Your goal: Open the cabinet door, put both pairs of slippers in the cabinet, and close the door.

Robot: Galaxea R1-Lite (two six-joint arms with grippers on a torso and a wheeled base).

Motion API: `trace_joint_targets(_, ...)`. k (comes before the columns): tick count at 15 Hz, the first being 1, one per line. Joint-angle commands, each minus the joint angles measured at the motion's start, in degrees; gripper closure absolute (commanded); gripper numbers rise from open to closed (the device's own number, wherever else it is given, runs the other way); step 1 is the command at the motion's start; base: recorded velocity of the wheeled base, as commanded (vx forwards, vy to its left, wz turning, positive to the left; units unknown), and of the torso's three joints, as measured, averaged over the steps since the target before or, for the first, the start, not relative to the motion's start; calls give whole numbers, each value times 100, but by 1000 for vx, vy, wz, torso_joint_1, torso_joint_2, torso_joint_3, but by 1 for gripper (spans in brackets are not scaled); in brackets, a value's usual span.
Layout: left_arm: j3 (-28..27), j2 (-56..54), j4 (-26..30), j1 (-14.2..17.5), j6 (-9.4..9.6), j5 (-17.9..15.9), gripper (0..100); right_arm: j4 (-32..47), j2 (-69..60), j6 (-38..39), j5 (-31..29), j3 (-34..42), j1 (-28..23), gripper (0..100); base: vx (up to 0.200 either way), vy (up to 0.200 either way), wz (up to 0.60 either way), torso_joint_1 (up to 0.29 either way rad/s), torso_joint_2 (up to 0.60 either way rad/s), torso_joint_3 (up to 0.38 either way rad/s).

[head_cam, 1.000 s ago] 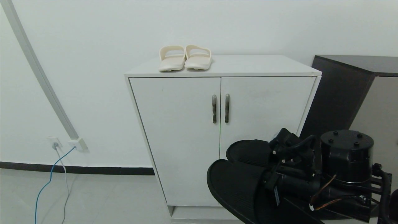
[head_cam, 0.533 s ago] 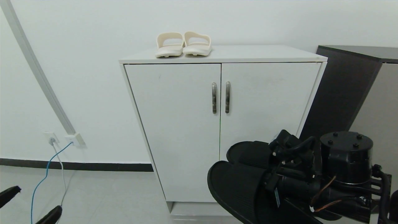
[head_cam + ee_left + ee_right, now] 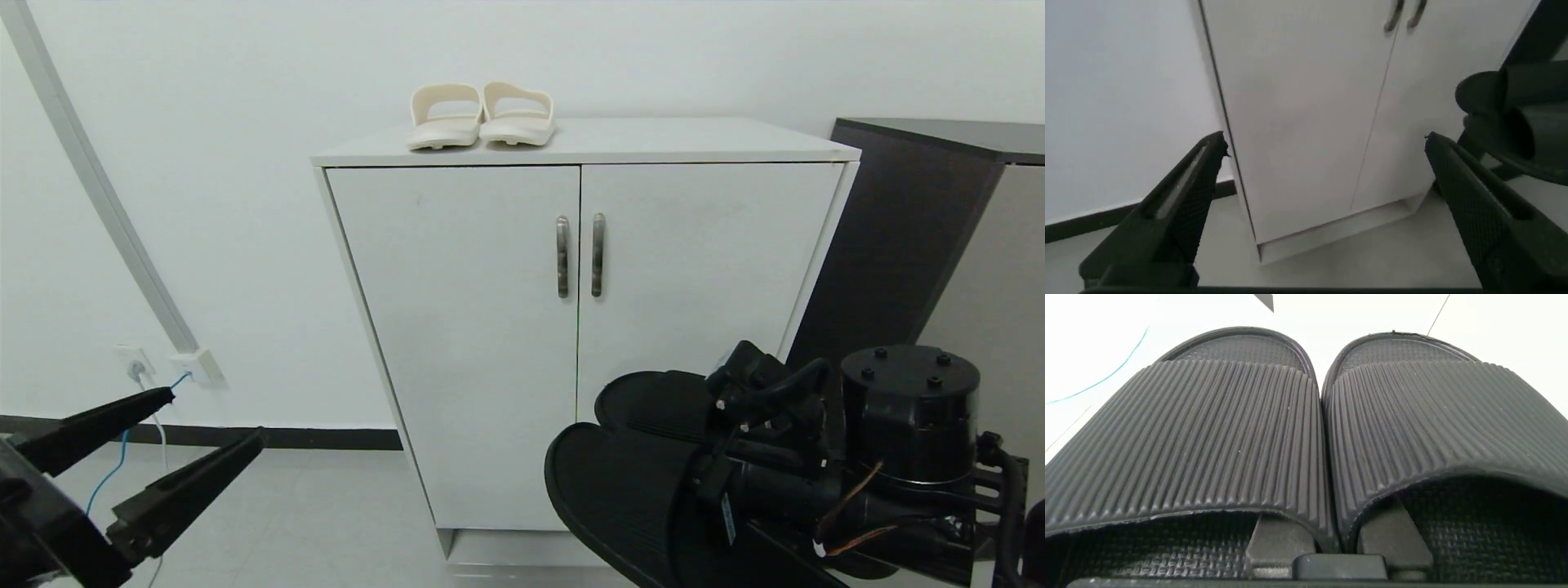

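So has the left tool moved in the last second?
Yes: the left tool has risen toward the cabinet, now just below the wall socket.

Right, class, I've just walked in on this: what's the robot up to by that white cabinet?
The robot's right gripper holds a pair of black slippers low in front of the white cabinet. Both cabinet doors are shut, handles untouched. A pair of beige slippers sits on the cabinet's top. The left gripper is open and empty, low and off to the cabinet's left, so no door has been opened yet.
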Motion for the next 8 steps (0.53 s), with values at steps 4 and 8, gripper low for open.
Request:
trace_joint_targets(4,-833,1102,-80,-980,-200,18,0,-12,7,-1,34,60,0,100,0,0,0,0,0,0)
trace_joint_targets(8,-1448,1752,-247,-1543,-534,18,0,-3,43,8,43,96,0,100,0,0,0,-5,16,15)
